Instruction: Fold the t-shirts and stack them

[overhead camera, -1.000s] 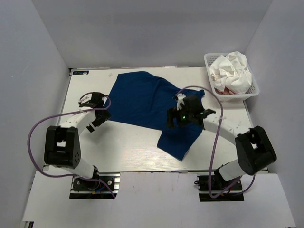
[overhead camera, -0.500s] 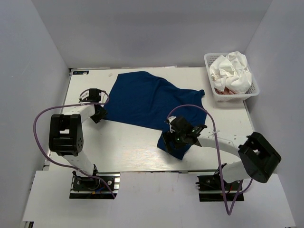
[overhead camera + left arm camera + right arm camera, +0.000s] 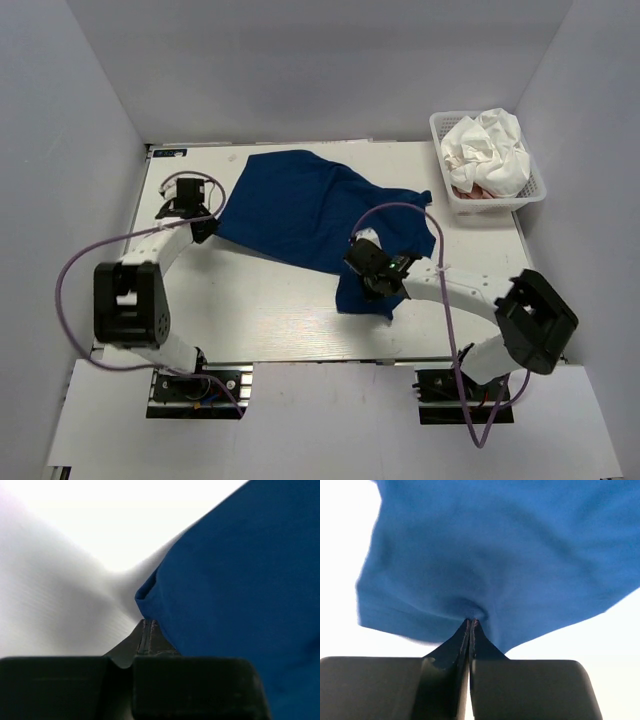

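A navy blue t-shirt [image 3: 305, 210] lies spread across the middle of the table, plain side up. My left gripper [image 3: 203, 226] is at the shirt's left corner; in the left wrist view its jaws [image 3: 148, 623] are shut with the navy hem [image 3: 150, 592] pinched at their tips. My right gripper [image 3: 366, 268] is at the shirt's near right flap, shut on a pucker of navy cloth [image 3: 490, 560] right at the tips [image 3: 471, 621]. A crumpled white t-shirt [image 3: 490, 145] fills the basket, and a strip of pink t-shirt [image 3: 478, 192] shows under it.
The white mesh basket [image 3: 538, 182] stands at the table's far right corner. Grey walls close in the table on the left, back and right. Purple cables loop out from both arms above the table.
Both grippers have gone from open to shut on the navy shirt. The left moved away from the bases with its corner; the right went to the near flap, which is now bunched shorter.
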`<state>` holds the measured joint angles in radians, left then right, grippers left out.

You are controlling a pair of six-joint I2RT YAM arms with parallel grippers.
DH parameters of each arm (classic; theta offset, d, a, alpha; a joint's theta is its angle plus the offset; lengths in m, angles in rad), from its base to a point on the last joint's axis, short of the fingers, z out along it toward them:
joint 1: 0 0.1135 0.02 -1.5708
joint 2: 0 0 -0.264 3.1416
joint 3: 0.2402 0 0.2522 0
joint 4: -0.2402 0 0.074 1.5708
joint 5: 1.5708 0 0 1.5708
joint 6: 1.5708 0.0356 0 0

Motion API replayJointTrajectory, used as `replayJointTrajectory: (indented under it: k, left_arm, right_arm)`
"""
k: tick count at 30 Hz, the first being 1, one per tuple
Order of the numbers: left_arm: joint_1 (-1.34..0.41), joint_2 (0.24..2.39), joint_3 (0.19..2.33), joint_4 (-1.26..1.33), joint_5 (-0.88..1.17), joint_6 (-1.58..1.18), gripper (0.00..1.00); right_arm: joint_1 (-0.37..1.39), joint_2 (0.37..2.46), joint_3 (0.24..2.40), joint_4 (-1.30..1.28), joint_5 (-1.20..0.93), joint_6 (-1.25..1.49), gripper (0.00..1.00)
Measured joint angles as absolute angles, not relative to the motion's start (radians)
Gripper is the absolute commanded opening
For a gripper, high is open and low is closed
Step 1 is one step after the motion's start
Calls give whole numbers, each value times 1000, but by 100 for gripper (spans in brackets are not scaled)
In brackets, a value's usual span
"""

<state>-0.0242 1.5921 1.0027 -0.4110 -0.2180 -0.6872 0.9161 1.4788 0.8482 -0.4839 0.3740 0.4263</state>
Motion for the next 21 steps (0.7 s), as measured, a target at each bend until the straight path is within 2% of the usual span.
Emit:
replayJointTrajectory:
  k: [7, 12, 13, 14, 16, 17, 21]
  left_arm:
    - [-40, 1217, 1019, -372, -215, -689, 0]
    - [-42, 1069, 1082, -369, -197, -696, 0]
    - [-42, 1054, 1098, -370, -197, -696, 26]
    - [-42, 1041, 1116, -377, -198, -691, 43]
    - [-42, 1030, 1145, -401, -197, -688, 92]
    - [-42, 1034, 1152, -412, -191, -694, 100]
    - [-42, 1087, 1094, -419, -95, -699, 100]
  right_arm:
    - [908, 1212, 1054, -453, 553, 354, 0]
    - [905, 1028, 1146, -396, 606, 268, 0]
    - [905, 997, 1151, -384, 607, 251, 0]
    - [905, 961, 1152, -373, 607, 233, 0]
    - [905, 902, 1152, -366, 606, 208, 0]
    - [905, 877, 1148, -362, 606, 200, 0]
    - [904, 844, 1112, -376, 612, 203, 0]
